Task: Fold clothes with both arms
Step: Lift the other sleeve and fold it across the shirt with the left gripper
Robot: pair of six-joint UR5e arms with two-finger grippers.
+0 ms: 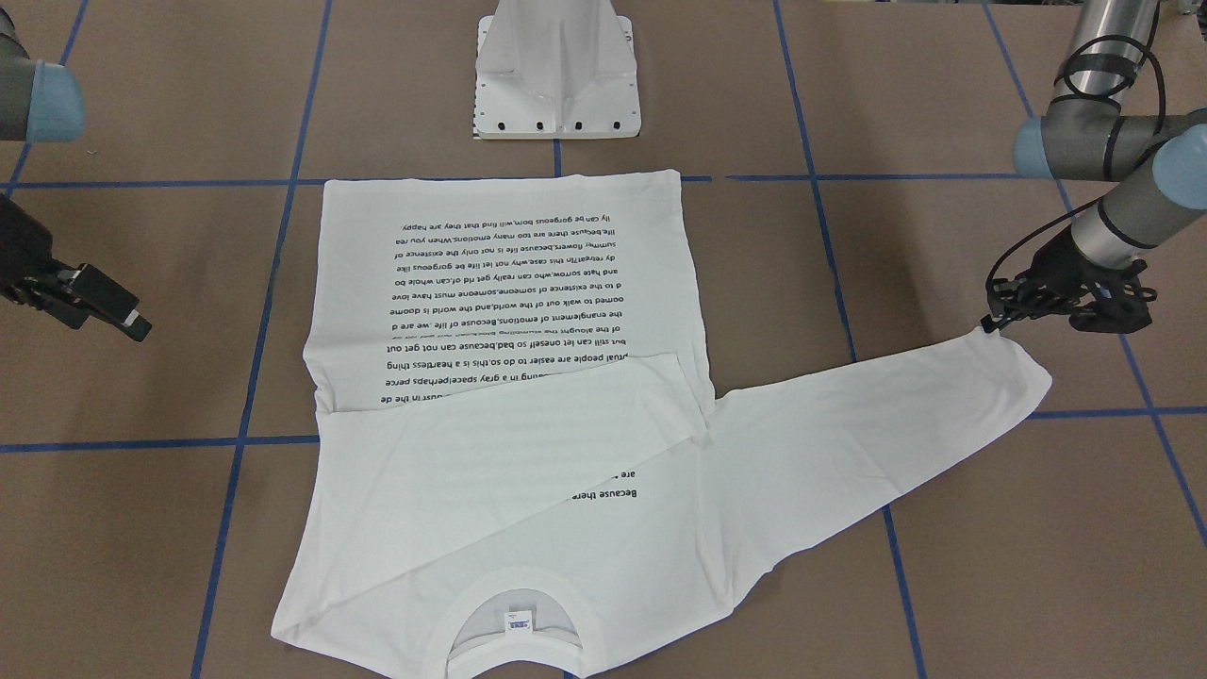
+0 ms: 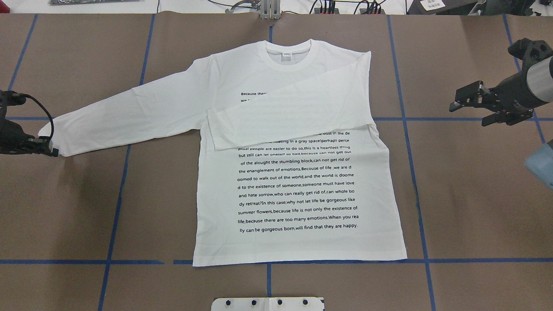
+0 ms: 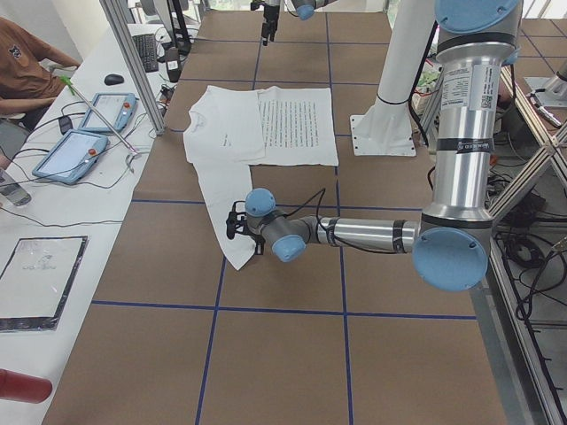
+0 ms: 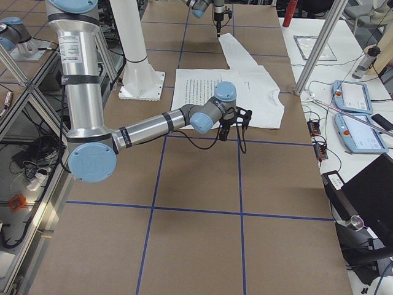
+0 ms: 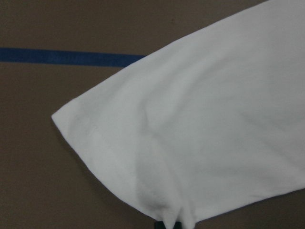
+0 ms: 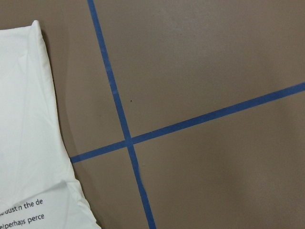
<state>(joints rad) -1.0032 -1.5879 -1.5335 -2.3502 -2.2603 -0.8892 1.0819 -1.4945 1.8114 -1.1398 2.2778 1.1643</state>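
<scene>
White T-shirt (image 2: 298, 190): flat, print up, mid-desk (image 2: 475, 207)
Done: one sleeve (image 2: 293, 116) folded across chest
Outstanding: other sleeve (image 2: 129, 112) outstretched; body folds not yet made
left hand (image 2: 51, 150): apparently clenched on that sleeve's cuff, cloth puckered there
right hand (image 2: 466, 111): released, empty, well apart from shirt

Silver-grey tubular arms (image 3: 461, 133) carry light-blue joint caps (image 3: 450, 258) and black cables (image 1: 1094, 66).
</scene>
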